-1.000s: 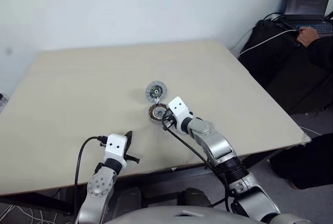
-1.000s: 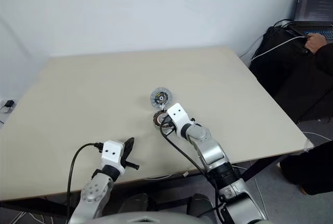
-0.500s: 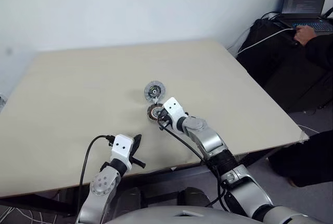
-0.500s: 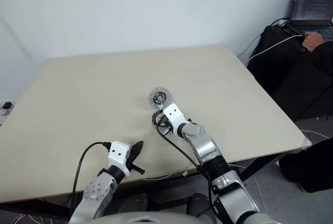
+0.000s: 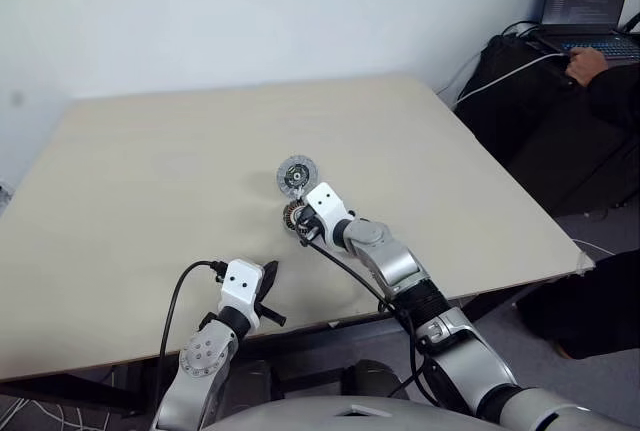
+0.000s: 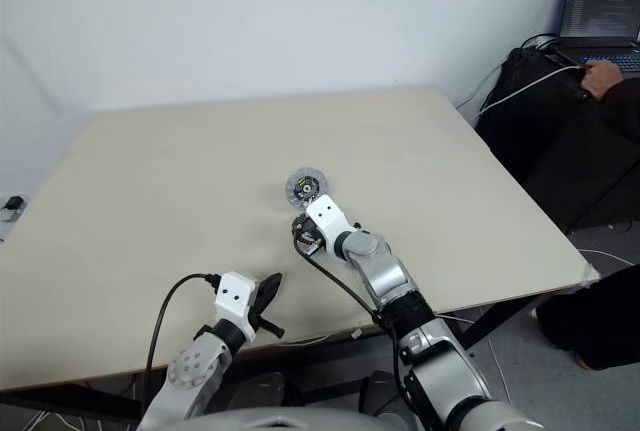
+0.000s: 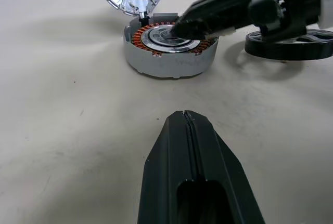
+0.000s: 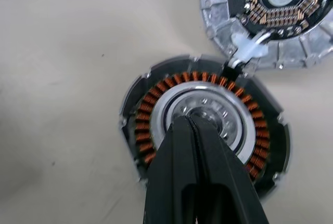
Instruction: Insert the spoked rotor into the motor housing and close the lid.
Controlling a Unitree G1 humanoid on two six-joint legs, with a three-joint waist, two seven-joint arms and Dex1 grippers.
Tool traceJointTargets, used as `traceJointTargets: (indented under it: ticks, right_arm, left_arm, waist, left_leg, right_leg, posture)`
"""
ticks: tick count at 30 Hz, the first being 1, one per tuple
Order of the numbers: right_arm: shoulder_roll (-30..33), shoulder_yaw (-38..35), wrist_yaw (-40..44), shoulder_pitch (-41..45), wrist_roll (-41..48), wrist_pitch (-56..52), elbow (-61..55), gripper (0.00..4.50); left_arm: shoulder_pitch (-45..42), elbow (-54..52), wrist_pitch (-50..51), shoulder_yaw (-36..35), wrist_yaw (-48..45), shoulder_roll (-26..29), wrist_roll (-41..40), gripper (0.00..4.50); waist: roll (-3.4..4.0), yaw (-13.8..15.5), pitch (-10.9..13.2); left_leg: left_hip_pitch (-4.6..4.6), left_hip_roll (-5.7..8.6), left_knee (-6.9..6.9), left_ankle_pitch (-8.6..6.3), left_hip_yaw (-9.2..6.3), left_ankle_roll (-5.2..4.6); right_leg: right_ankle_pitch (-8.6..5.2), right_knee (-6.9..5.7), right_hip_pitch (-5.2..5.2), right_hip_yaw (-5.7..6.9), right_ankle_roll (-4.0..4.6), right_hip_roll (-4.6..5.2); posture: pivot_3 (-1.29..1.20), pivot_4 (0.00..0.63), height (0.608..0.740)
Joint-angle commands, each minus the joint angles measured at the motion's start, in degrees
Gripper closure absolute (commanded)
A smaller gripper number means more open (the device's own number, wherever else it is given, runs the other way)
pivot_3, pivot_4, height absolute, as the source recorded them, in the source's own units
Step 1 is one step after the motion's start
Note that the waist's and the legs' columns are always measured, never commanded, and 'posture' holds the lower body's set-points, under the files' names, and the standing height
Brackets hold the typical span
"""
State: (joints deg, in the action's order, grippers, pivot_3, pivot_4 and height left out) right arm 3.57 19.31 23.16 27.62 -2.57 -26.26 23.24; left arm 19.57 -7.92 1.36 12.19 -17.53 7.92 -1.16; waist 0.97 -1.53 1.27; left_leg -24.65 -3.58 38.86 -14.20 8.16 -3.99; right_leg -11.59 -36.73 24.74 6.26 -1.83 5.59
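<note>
Tabletop (image 5: 150, 181): beige, white wall behind | motor housing (image 8: 203, 146) mid-tabletop, lid (image 8: 270, 16) touching | right claw (image 8: 200, 130) closed, advanced onto housing centre | left claw (image 7: 184, 125) closed, near edge

— Where have you got the robot standing?
— A lab or office room. Bare white wall (image 5: 250, 11), one plain beige table (image 5: 150, 181), and off to your right a person's hand (image 5: 588, 66) at an open laptop (image 5: 590, 1), cables (image 5: 510, 76) trailing across dark bags.

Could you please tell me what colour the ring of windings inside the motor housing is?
Copper-orange, around a silver centre of the motor housing, best seen in the right wrist view.
</note>
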Motion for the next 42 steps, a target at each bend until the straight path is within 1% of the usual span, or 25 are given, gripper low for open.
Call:
traceJointTargets:
  ticks: [1,9,19,27,33,36,40,42]
  right_arm:
    - [-0.5,-1.6,-0.9,2.3,-0.3,2.0,0.6,4.48]
    - [-0.2,-1.8,0.1,1.6,-0.1,2.0,-0.6,4.48]
    - [-1.2,-2.6,-1.7,2.7,-0.8,3.7,2.5,4.48]
    - [-1.7,-1.6,-0.2,2.2,-1.1,3.5,3.5,4.48]
    - [-0.6,0.5,3.7,0.1,-1.7,1.1,0.0,4.48]
    - [-0.2,0.8,4.1,-0.5,-1.9,0.7,-1.2,4.48]
    - [-0.1,-2.1,1.9,-2.4,-0.5,3.1,-6.2,4.48]
    - [1.3,-3.8,1.3,-5.5,0.1,3.9,-12.7,4.48]
  left_arm:
    - [-0.3,-3.1,0.1,0.7,0.4,-0.4,0.0,4.5]
    - [-0.3,-3.4,0.9,1.3,0.9,-0.7,-0.2,4.5]
    - [-0.3,-5.3,3.3,2.0,1.6,-1.0,-0.1,4.5]
    - [0.4,-5.7,3.8,2.0,2.0,-1.1,-0.2,4.5]
    - [0.5,-5.9,4.1,2.3,2.4,-1.3,-0.1,4.5]
    - [0.4,-5.9,4.3,2.4,2.5,-1.3,-0.2,4.5]
    - [-0.1,-7.2,5.6,2.7,2.8,-1.4,0.0,4.5]
    - [-0.1,-8.3,6.4,2.8,2.9,-1.4,0.1,4.5]
  waist:
    - [0.02,0.0,0.0]
    - [0.07,0.0,0.1]
    - [0.14,-0.1,0.1]
    - [0.2,-0.2,0.2]
    - [0.21,-0.2,0.2]
    - [0.22,-0.2,0.2]
    - [0.22,-0.1,0.3]
    - [0.21,0.1,0.4]
  left_leg:
    - [0.0,0.0,0.0,0.0,0.0,0.0]
    - [-0.01,0.0,-0.01,0.0,0.0,0.0]
    - [-0.02,0.0,-0.04,0.0,0.0,0.0]
    - [-0.03,0.0,-0.04,0.0,0.0,0.0]
    - [-0.02,0.0,-0.05,0.0,0.0,0.0]
    - [-0.03,0.0,-0.06,0.0,0.0,0.0]
    - [-0.05,0.0,-0.07,0.0,-0.01,0.0]
    - [-0.06,0.0,-0.07,0.0,-0.01,0.01]
  right_leg:
    - [0.0,0.0,0.0,0.0,0.0,0.0]
    - [0.0,0.0,0.02,0.0,0.0,0.0]
    - [-0.01,0.01,0.04,0.0,0.01,0.0]
    - [-0.01,0.02,0.04,-0.01,0.01,0.0]
    - [-0.01,0.02,0.05,-0.01,0.01,0.01]
    - [-0.01,0.04,0.05,-0.01,0.02,0.01]
    - [-0.02,0.04,0.07,-0.01,0.02,0.02]
    - [-0.02,0.05,0.08,-0.01,0.02,0.03]
  posture:
    - [0.0,0.0,0.74]
    - [0.0,0.0,0.74]
    - [0.0,0.0,0.74]
    - [0.0,0.0,0.74]
    - [0.0,0.0,0.74]
    - [0.0,0.0,0.74]
    - [0.0,0.0,0.74]
    - [0.0,0.0,0.74]
